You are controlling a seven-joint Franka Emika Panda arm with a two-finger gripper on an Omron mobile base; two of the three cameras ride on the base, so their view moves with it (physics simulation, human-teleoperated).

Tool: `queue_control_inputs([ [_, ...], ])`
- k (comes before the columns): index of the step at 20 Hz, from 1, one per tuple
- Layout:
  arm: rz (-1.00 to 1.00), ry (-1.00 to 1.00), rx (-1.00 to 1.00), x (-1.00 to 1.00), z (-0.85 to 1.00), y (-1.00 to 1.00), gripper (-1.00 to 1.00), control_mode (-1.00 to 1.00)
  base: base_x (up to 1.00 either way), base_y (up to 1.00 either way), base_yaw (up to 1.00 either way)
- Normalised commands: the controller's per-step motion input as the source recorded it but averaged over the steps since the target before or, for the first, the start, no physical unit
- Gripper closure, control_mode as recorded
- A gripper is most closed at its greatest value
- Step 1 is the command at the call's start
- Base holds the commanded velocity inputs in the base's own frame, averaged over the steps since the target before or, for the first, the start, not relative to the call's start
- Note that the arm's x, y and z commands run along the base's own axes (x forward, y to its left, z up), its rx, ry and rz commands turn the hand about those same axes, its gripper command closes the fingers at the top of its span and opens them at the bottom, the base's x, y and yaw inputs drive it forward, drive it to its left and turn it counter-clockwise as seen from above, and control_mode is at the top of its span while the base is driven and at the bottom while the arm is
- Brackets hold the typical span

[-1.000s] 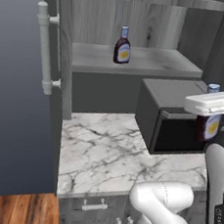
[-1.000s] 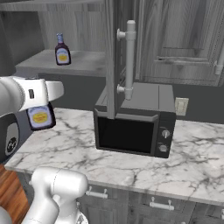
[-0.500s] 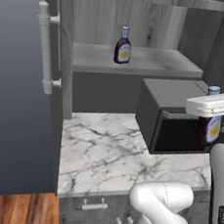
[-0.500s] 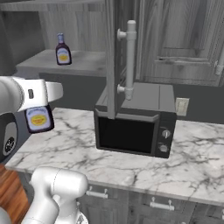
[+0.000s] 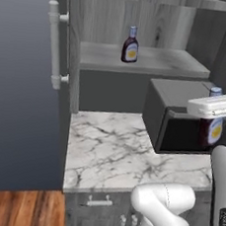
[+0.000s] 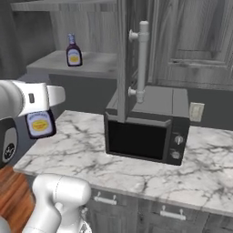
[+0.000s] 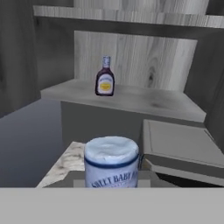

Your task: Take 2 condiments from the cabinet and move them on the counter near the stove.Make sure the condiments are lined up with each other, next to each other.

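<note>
On the cabinet shelf [image 5: 140, 63] at left, one sauce bottle [image 5: 130, 45] stands upright beside the open door's bar handle [image 5: 54, 46]. To its right and lower, well apart, the end effector [image 5: 211, 107] is clenched on the second sauce bottle [image 5: 210, 127], held above the marble worktop [image 5: 111, 149] before the black microwave [image 6: 145, 129].
</note>
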Motion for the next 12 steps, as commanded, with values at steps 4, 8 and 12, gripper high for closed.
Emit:
queue_control_inputs([
  [4,0.0,0.0,0.0,0.0,0.0,0.0,1.0,1.0,-0.1,0.21,0.36],
  [8,0.0,0.0,0.0,0.0,0.0,0.0,1.0,1.0,-0.02,0.16,0.47],
  [12,0.0,0.0,0.0,0.0,0.0,0.0,1.0,1.0,-0.34,0.31,0.55],
])
